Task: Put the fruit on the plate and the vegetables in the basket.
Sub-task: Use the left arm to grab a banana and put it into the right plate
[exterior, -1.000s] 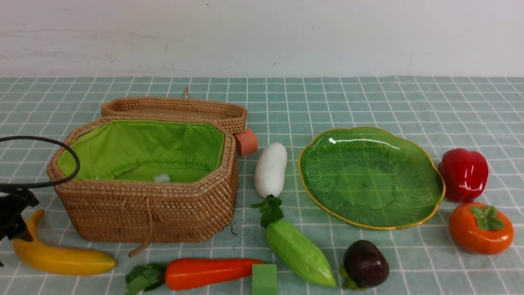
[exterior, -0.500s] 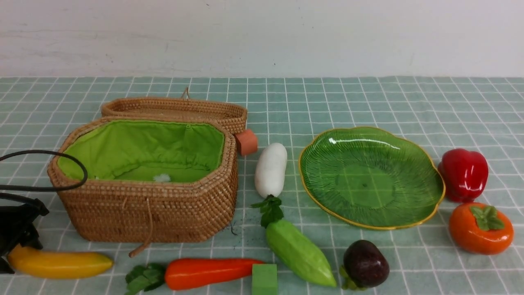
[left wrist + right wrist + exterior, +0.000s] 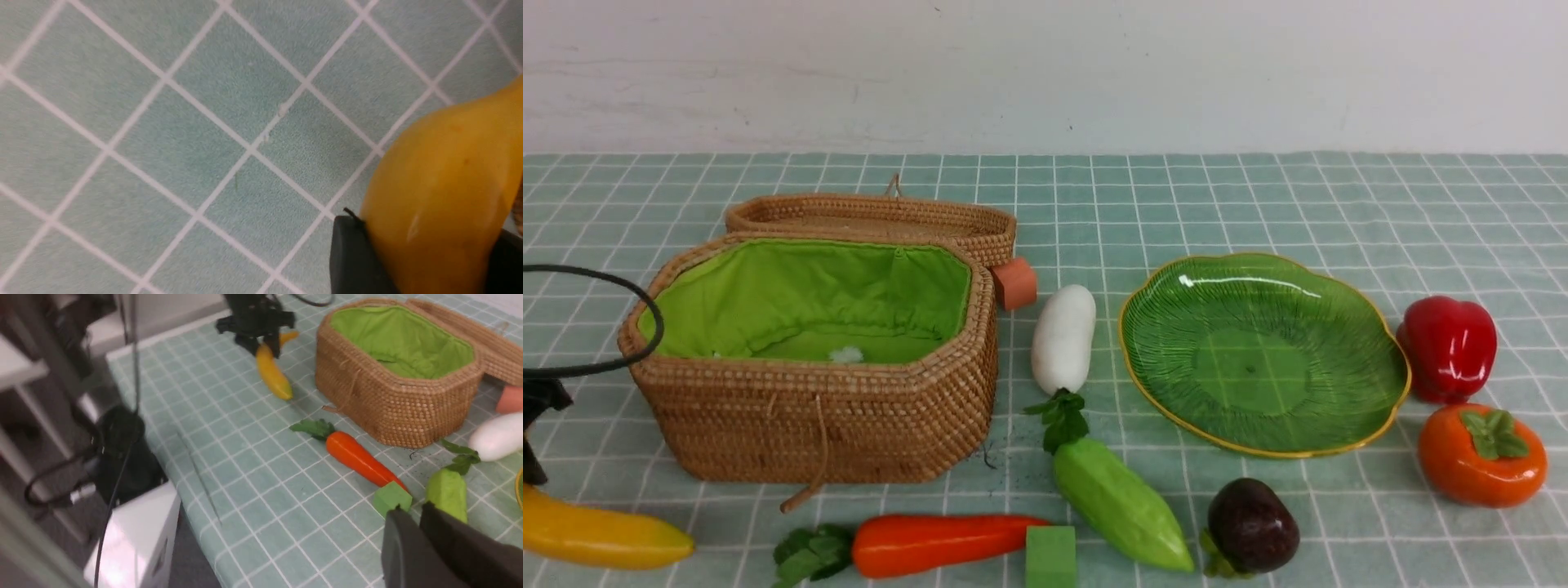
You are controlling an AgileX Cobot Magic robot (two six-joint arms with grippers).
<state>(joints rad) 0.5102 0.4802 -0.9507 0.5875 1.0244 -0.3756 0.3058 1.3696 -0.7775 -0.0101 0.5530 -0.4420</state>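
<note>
Clamping banana (image 3: 441,196), left fingers (image 3: 355,257) clear from wrist, cropped in front view

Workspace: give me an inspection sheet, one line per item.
Surface: teal checked tablecloth
Job's things: curved yellow banana gripped; dark purple mangosteen, orange persimmon, white radish, orange carrot, light green gourd, red bell pepper on cloth; green leaf-shaped glass plate bare; open tan wicker basket holds no vegetables
Clutter: green foam block, orange-brown cube
Grippers: left gripper shut on banana; right gripper shut, empty
Cables: black cable loops beside basket
Surroundings: white wall
</note>
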